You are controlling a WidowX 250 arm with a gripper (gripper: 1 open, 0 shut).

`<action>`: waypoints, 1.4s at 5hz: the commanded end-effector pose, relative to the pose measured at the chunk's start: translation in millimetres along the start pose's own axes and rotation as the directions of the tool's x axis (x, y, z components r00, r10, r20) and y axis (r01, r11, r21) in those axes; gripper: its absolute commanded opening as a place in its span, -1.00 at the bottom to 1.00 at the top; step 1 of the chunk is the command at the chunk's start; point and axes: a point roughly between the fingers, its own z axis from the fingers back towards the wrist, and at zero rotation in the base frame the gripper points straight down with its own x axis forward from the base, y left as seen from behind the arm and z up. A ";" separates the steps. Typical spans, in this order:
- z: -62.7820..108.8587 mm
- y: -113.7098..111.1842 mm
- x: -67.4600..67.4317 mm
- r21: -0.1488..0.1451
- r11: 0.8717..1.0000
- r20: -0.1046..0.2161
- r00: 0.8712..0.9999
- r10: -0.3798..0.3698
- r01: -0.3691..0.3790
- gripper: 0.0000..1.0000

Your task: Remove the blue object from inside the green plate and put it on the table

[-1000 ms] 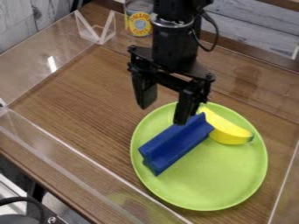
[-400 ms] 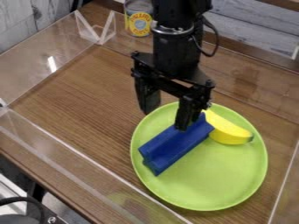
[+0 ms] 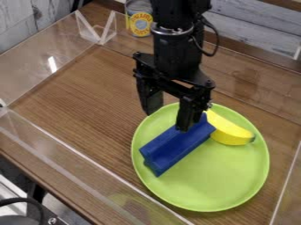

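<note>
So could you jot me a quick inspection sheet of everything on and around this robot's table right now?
Surface: brown wood-grain table, bare to the left of the plate.
Job's things: blue object lies inside the green plate, not yet lifted.
Clutter: yellow banana-shaped piece also in the plate, beside the block's far end.
Grippers: gripper points down with jaws wide open, poised right by the blue object; holding nothing.
Cables: a dark cable runs down beside the arm.
Surroundings: clear acrylic walls border the table; a yellow-labelled container stands behind the arm.
</note>
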 end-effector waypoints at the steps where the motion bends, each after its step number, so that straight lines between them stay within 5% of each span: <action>1: 9.6 2.3 2.7 -0.006 1.000 0.048 0.999 -0.008 0.008 1.00; 7: 6.5 11.3 6.2 -0.014 1.000 0.039 0.999 -0.010 0.010 1.00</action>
